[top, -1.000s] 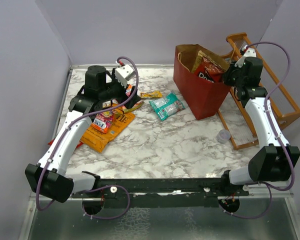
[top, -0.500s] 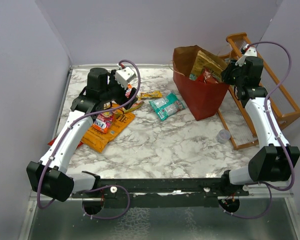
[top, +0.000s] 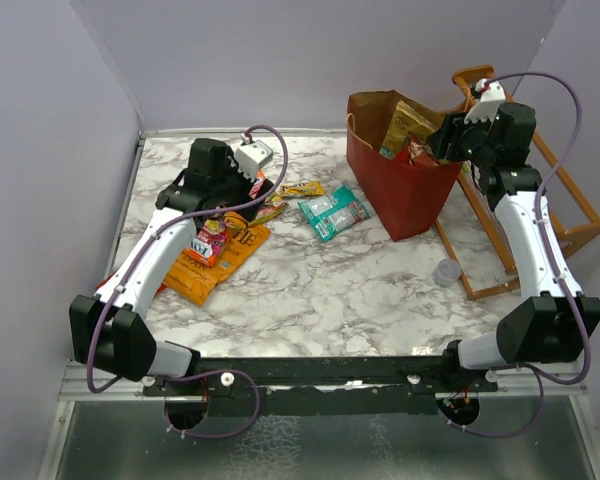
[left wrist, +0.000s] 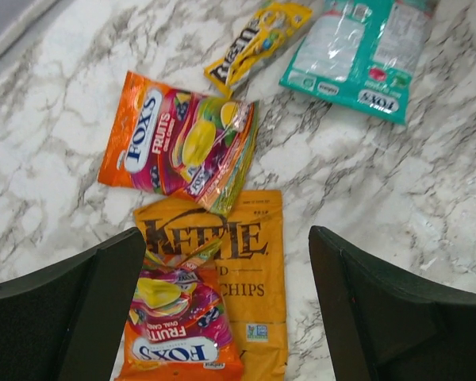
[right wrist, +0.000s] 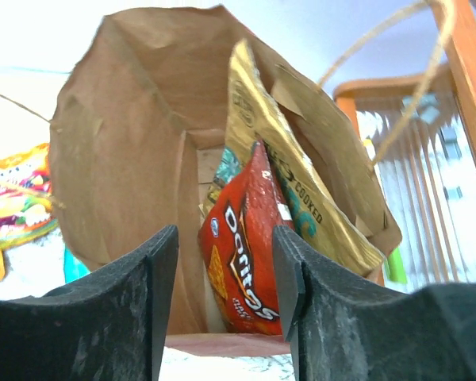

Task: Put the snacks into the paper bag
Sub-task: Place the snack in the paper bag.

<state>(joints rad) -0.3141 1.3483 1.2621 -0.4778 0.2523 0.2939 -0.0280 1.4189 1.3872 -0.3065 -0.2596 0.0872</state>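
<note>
The red paper bag stands open at the back right. Inside it, a dark red Doritos bag leans against a tan-and-teal chip bag. My right gripper hovers at the bag's mouth, open, its fingers apart from the Doritos bag. On the left, my left gripper hangs wide open above an orange Kettle chips bag and two Fox's fruit candy pouches. A yellow bar and teal pouches lie further toward the bag.
An orange wooden rack stands right behind the paper bag, close to my right arm. A small clear plastic cup sits by the rack's front corner. Grey walls close in the table on the left and back.
My right gripper opened and let go of the Doritos bag, which sank into the paper bag. My left arm moved lower, over the snack pile.
</note>
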